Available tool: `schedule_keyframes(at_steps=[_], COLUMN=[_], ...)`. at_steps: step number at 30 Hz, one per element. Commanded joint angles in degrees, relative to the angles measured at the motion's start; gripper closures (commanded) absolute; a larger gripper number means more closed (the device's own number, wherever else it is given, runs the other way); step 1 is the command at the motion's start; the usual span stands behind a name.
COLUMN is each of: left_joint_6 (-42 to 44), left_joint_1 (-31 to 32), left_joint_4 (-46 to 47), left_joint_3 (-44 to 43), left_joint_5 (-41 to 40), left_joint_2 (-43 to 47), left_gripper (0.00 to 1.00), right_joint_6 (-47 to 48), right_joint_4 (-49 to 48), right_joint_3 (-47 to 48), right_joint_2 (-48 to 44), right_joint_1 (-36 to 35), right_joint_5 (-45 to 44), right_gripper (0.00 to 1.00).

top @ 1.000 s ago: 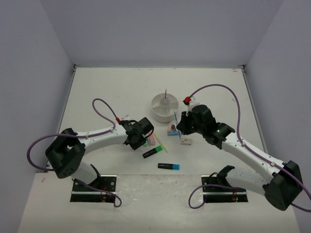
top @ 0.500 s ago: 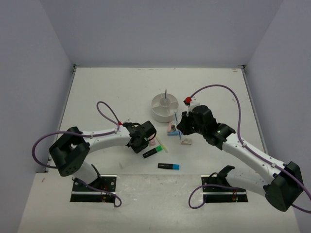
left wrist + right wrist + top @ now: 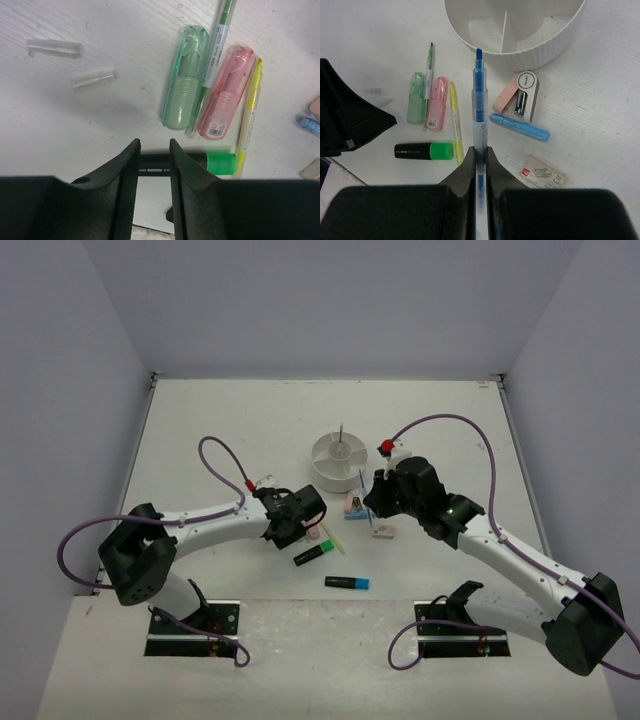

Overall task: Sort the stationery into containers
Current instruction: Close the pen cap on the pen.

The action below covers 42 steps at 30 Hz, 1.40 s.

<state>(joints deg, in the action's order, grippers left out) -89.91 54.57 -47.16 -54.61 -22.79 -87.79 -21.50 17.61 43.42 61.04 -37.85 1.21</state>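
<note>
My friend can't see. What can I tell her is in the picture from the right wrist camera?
The right jaws pinch a clear blue pen, its tip pointing at the round white organiser. Left of the pen lie a mint marker, a pink marker and a green highlighter.

Two black-bodied highlighters are counted: green highlighter [image 3: 422,150], blue highlighter [image 3: 346,582]. Three pastel markers: mint marker [image 3: 182,82], pink marker [image 3: 227,95], blue marker [image 3: 519,126]. Four thin pens: green pen [image 3: 221,25], yellow pen [image 3: 247,120], clear blue pen [image 3: 479,105], upright pen [image 3: 340,433]. One white organiser [image 3: 530,52], one wrapped eraser [image 3: 542,172], one pencil sharpener [image 3: 520,97] and two clear caps [image 3: 54,48] [image 3: 93,79] are counted.
</note>
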Motion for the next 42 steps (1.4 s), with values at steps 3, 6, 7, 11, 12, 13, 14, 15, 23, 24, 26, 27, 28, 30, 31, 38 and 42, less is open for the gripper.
schedule_keyframes(at_steps=[3, 6, 7, 11, 12, 13, 14, 15, 23, 24, 26, 27, 28, 30, 31, 38, 42], left_joint_6=[6.08, 6.52, 6.04, 3.17, 3.00, 2.91, 2.74, 1.15, -2.21, -1.82, -0.43, 0.11, 0.30, -0.61, -1.02, -2.88, -3.71], left_joint_1=[0.28, -0.74, -0.95, -9.48, -11.38, -12.98, -14.32, -15.97, -24.97, -26.24, -28.65, -29.51, -30.30, -31.29, -31.58, -32.86, -32.77], left_joint_4=[-3.25, -6.59, -7.15, -14.11, -14.76, -15.54, -16.25, -18.65, -27.01, -27.29, -27.31, -26.91, -26.53, -25.95, -25.72, -25.51, -26.45], left_joint_3=[-0.85, -0.99, -1.02, 2.15, 3.05, 3.77, 4.39, 4.74, 8.28, 8.88, 10.37, 10.94, 11.59, 13.44, 14.15, 15.04, 14.64], left_joint_5=[-8.73, -10.62, -10.98, -10.55, -10.27, -10.26, -10.59, -11.71, -13.23, -13.13, -12.09, -10.94, -9.85, -8.48, -7.72, -3.08, -1.47], left_joint_2=[4.23, 5.15, 5.40, 10.09, 11.42, 12.66, 13.97, 16.49, 28.02, 28.21, 26.95, 25.98, 24.89, 23.07, 22.52, 17.41, 15.43], left_gripper=[0.66, 0.65, 0.65, 0.65, 0.65, 0.65, 0.66, 0.66, 0.67, 0.67, 0.67, 0.67, 0.68, 0.68, 0.68, 0.72, 0.79], right_joint_6=[0.75, 0.75, 0.75, 0.50, 0.33, 0.31, 0.23, 0.07, -3.73, -4.32, -5.59, -6.08, -6.48, -6.81, -6.89, -7.27, -7.62], right_joint_4=[-2.23, -2.23, -2.23, -2.57, -2.83, -2.93, -3.02, -3.02, -6.66, -7.44, -8.73, -9.52, -10.36, -10.95, -11.09, -10.94, -11.65], right_joint_3=[-0.35, -0.28, -0.26, -0.26, -0.26, -0.18, -0.09, -0.01, -1.28, -1.59, -2.23, -2.82, -3.47, -4.10, -4.29, -4.05, -4.19], right_joint_2=[-0.48, -0.64, -0.65, -0.57, -0.48, -0.31, -0.14, 0.03, -3.38, -3.96, -4.88, -5.29, -5.74, -6.55, -6.72, -4.96, -4.83], right_joint_1=[0.05, 0.05, 0.05, 0.05, 0.05, -0.03, -0.04, -0.04, -0.80, -0.94, -1.16, -1.22, -1.28, -1.31, -1.27, -1.27, -1.27], right_joint_5=[0.91, 1.34, 1.42, 3.67, 4.12, 4.56, 4.92, 5.65, 12.32, 13.24, 15.63, 16.33, 16.81, 16.65, 16.44, 16.68, 17.73], right_gripper=[1.00, 1.00, 1.00, 1.00, 1.00, 1.00, 1.00, 1.00, 1.00, 1.00, 1.00, 1.00, 1.00, 1.00, 1.00, 1.00, 1.00])
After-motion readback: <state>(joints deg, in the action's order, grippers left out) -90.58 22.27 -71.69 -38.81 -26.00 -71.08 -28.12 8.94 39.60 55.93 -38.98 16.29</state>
